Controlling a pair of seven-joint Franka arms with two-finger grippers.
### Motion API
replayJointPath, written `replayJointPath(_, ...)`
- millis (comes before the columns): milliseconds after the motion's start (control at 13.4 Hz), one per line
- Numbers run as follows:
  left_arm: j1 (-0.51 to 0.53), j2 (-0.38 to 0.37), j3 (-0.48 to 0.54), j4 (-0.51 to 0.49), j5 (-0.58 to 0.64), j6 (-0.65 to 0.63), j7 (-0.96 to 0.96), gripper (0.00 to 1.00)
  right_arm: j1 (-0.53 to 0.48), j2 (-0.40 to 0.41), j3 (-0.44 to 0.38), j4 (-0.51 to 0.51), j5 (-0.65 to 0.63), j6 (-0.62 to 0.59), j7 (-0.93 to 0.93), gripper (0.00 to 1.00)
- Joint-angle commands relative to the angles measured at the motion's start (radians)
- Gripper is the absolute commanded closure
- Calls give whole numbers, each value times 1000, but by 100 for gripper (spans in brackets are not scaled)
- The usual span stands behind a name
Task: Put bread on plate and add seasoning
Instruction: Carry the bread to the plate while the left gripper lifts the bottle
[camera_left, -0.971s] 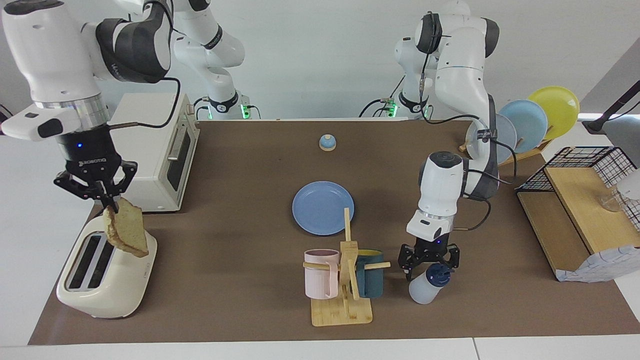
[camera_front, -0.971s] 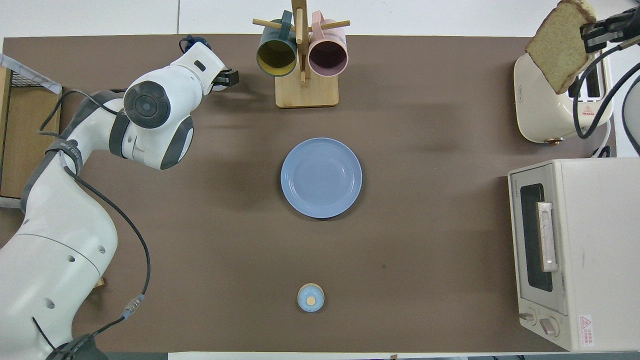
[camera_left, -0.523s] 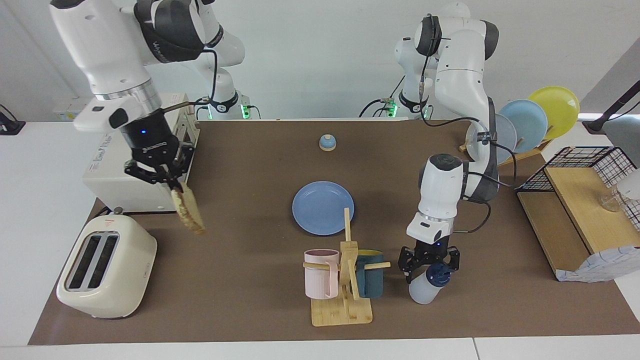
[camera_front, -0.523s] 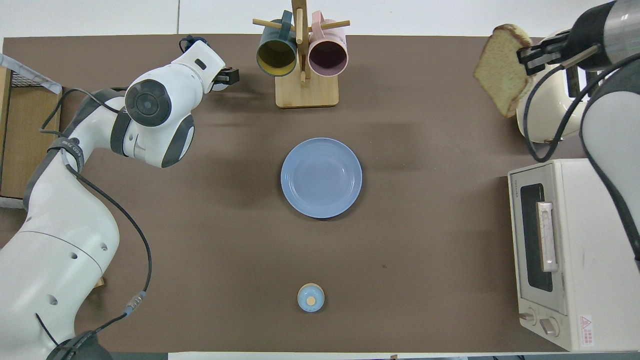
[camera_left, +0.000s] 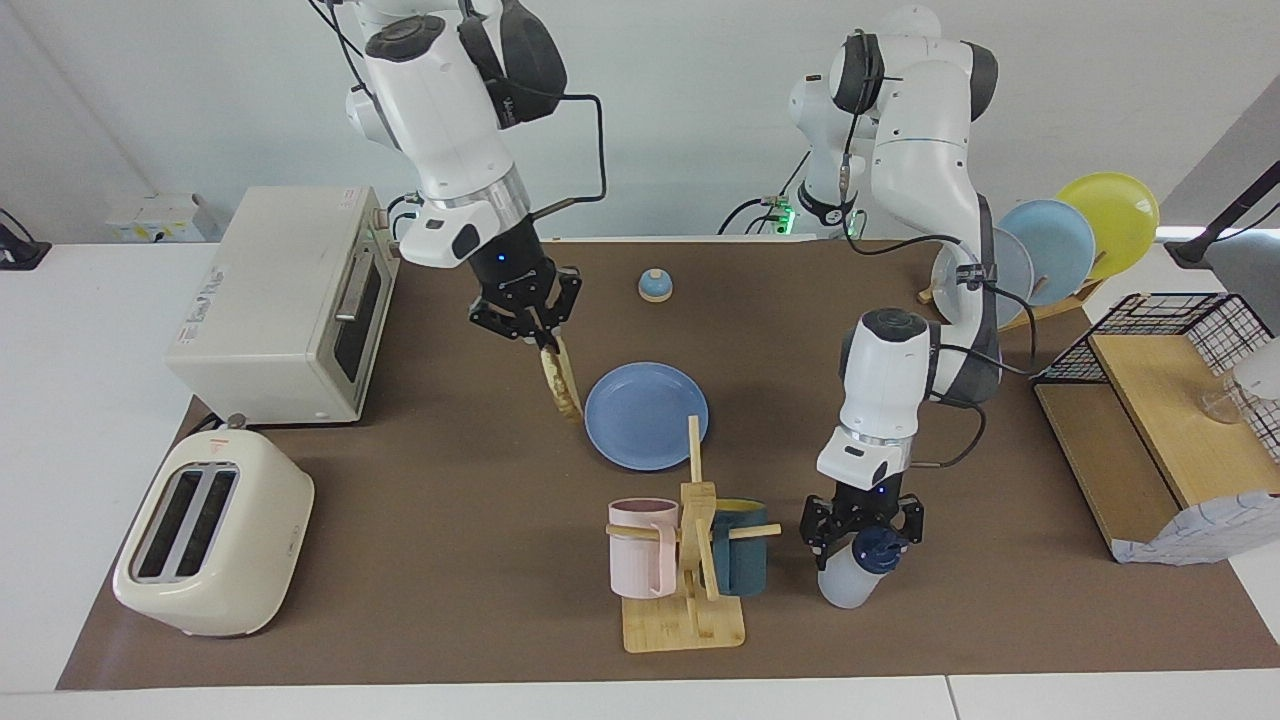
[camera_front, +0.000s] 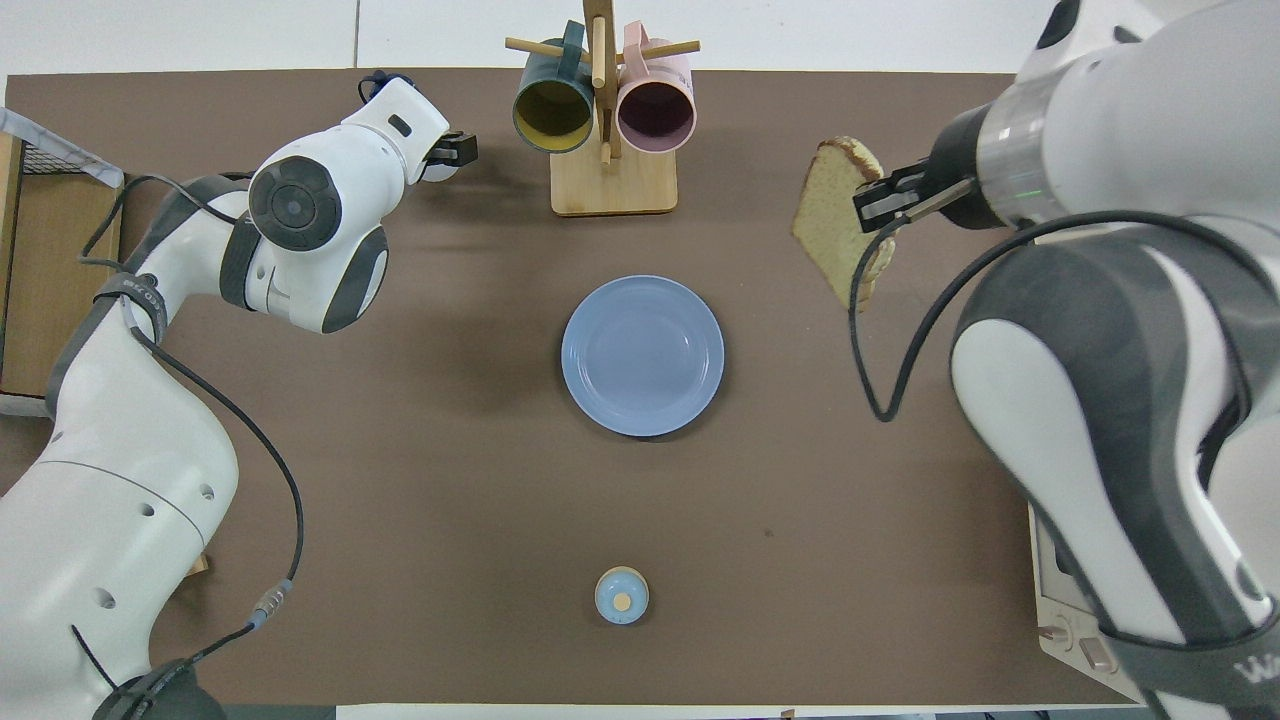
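My right gripper (camera_left: 543, 345) is shut on the top edge of the bread (camera_left: 562, 386), a toasted slice that hangs edge-on in the air just beside the blue plate (camera_left: 645, 416), toward the right arm's end. In the overhead view the bread (camera_front: 832, 232) and right gripper (camera_front: 870, 204) are off the plate (camera_front: 642, 356). My left gripper (camera_left: 864, 532) is open around the navy cap of the tilted whitish seasoning bottle (camera_left: 846, 582) beside the mug rack. In the overhead view the left gripper (camera_front: 443, 160) hides most of the bottle.
A wooden mug rack (camera_left: 690, 560) with a pink and a teal mug stands farther from the robots than the plate. A toaster (camera_left: 210, 535) and toaster oven (camera_left: 285, 300) are at the right arm's end. A bell (camera_left: 654, 286), plate rack (camera_left: 1060, 240) and wooden shelf (camera_left: 1150, 420) also stand here.
My right arm has carried the bread from above the toaster across the table to just beside the plate. My left gripper has stayed at the seasoning bottle.
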Motion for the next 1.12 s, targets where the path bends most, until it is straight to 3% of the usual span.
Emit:
replayJointPath(0, 3, 24, 2, 34, 23, -2, -5, 0, 42, -28, -3, -128, 26, 130, 30, 100)
replayJointPath(523, 3, 25, 2, 36, 12, 0, -18, 3, 153, 27, -3, -252, 26, 347, 153, 100)
replayJointPath(672, 6, 27, 2, 36, 9, 17, -38, 100, 157, 27, -1, -294, 26, 391, 155, 100)
replayJointPath(1046, 34, 31, 1, 34, -76, 87, -41, 100, 174, 13, -1, -366, 63, 454, 185, 100)
